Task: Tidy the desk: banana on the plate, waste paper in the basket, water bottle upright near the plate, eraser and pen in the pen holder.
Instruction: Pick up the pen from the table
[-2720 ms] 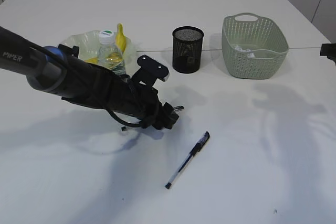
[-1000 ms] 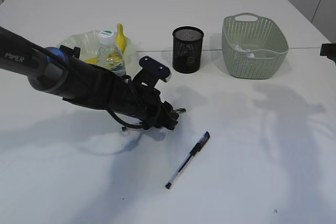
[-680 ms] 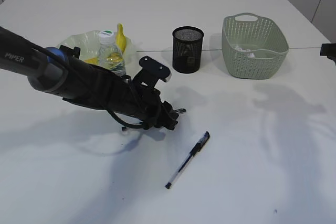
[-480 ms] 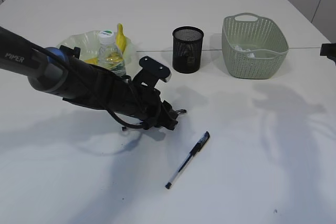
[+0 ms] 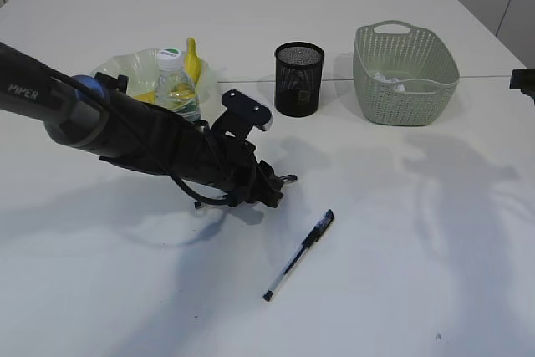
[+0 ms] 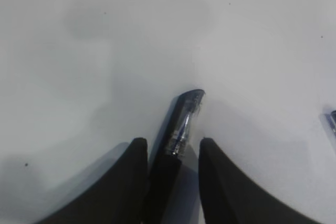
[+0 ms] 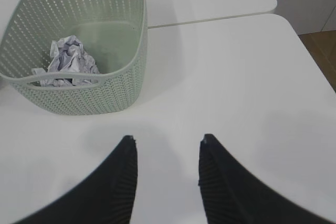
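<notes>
1. The left end effector (image 6: pixel 173 141) is hanging low over the desk (image 5: pixel 376 232), its two dark fingers (image 6: pixel 131 177) flanking a pen (image 6: pixel 184 119) that is pointing out ahead of them. The left finger is sitting against the barrel, while a thin pale strip is showing beside the right one, so I cannot tell whether it is clenched on the pen.
2. In the exterior view this end effector (image 5: pixel 280 183) is sitting at the middle of the desk, with the arm reaching in from the left.
3. Another pen (image 5: pixel 299 255) is lying flat on the desk just beside it, toward the near edge.
4. The right end effector (image 7: pixel 167 139) is standing released, nothing between its fingers, above bare desk.
5. Just beyond it the basket (image 7: pixel 79 98) is holding the crumpled waste paper (image 7: pixel 68 59).
6. The pen holder (image 5: pixel 298 79) is standing upright to the left of the basket, apart from it.
7. Further left, the water bottle (image 5: pixel 175 85) is standing upright in front of the plate (image 5: pixel 117 64), and the banana (image 5: pixel 193 60) is lying on the plate behind the bottle.
</notes>
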`<state>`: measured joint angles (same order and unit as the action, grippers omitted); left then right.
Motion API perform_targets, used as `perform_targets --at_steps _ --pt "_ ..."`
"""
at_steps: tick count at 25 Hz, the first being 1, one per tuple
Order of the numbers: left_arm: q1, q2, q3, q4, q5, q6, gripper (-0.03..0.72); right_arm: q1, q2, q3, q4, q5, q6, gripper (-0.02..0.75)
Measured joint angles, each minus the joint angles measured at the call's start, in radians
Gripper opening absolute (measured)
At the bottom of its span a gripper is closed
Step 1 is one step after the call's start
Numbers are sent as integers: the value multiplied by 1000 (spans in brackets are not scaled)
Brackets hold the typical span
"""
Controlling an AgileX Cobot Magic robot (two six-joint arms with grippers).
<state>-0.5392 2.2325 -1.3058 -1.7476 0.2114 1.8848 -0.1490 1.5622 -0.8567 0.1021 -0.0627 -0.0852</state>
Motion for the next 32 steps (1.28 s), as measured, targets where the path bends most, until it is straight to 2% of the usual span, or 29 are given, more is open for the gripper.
perform_targets --at_steps 13,20,32 --pt "0 0 0 -2 14 0 221 0 0 0 0 0 0 300" --pt "0 0 0 -2 19 0 98 0 0 0 0 0 0 300" --pt "0 0 0 -32 40 -2 77 0 0 0 0 0 0 300"
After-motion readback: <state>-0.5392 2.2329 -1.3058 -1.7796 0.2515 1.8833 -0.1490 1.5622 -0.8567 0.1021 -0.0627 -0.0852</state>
